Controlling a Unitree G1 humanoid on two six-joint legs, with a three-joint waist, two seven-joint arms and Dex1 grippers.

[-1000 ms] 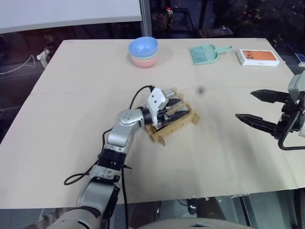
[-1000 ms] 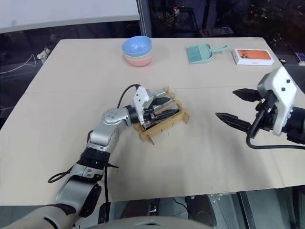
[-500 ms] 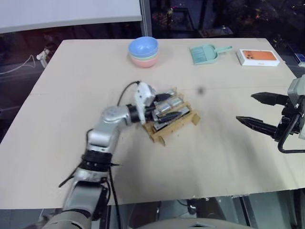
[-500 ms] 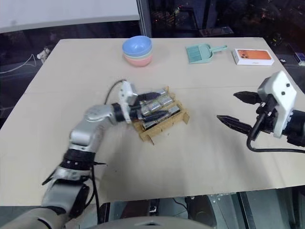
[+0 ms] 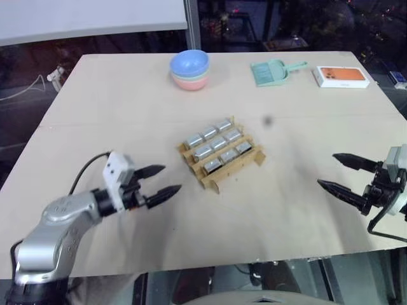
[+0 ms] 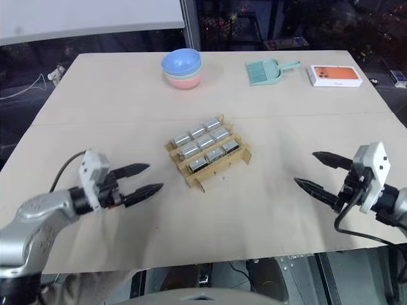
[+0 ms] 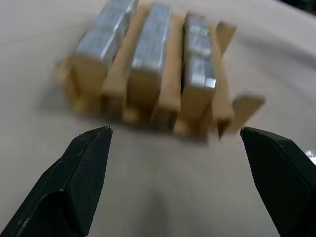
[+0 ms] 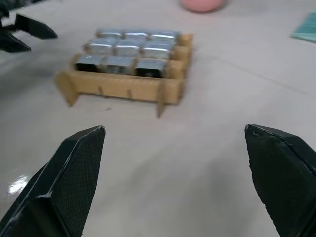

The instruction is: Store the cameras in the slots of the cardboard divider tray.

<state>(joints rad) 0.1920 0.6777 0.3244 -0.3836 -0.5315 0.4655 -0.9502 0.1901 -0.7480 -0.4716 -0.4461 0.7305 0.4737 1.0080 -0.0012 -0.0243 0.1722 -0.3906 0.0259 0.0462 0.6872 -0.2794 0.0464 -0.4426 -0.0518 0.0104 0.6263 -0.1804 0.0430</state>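
With both arms clear of the table centre, left gripper point(image 5: 162, 180) sits jaws wide apart, holding nothing, tips pointing at the cardboard divider tray point(image 5: 221, 173), which lies just ahead of it and well apart. Cameras point(image 5: 217, 144) fill the slots, silver tops up, three rows of three as far as I can tell. No readable markings on them.

Right gripper point(image 5: 341, 171) also spread fully, nothing between the fingers, tray off to its inner side across bare table point(image 5: 114, 101).

Beyond the tray, far edge: stacked bowls point(image 5: 189, 68) blue over pink, teal dustpan point(image 5: 273, 70), orange-and-white box point(image 5: 341, 76). Print on the box too small to read.
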